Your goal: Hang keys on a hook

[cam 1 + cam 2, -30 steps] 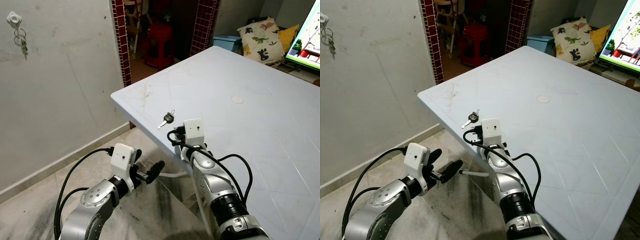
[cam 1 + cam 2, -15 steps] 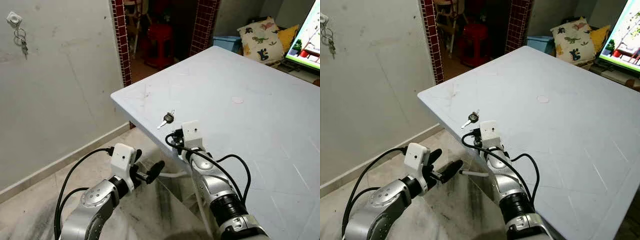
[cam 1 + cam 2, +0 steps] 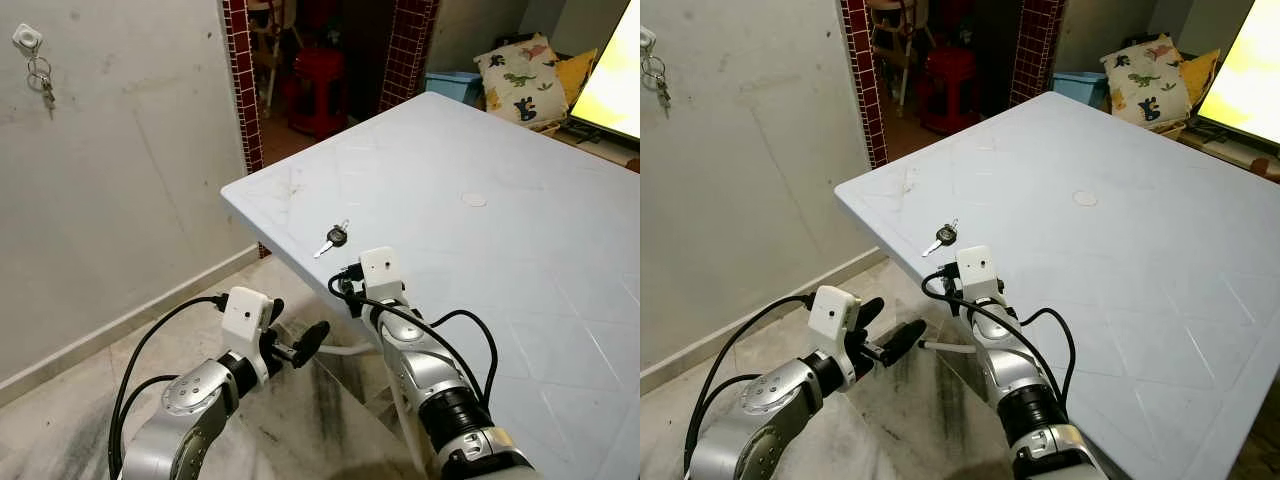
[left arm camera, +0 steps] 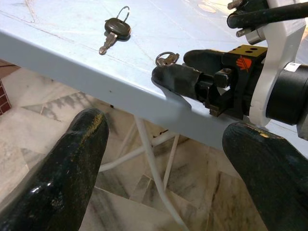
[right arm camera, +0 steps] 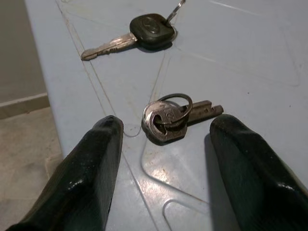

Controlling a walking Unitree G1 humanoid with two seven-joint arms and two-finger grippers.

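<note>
A small bunch of silver keys on a ring lies on the pale blue table close to its near edge. My right gripper is open just above the tabletop, one black finger on each side of the bunch, not touching it. A black-headed key lies a little farther along the table. My left gripper is open beside the table edge, over the floor, pointing at the right gripper. A white hook on the grey wall at far left holds another ring of keys.
White table legs stand under the edge near my left gripper. A doorway with a red stool is behind the table's corner. Cushions and a bright screen are at the far right. Marble floor lies along the wall.
My right wrist has slid slightly down and back toward the table's near edge, over the silver keys. The screen has turned bright. The left arm has not moved.
</note>
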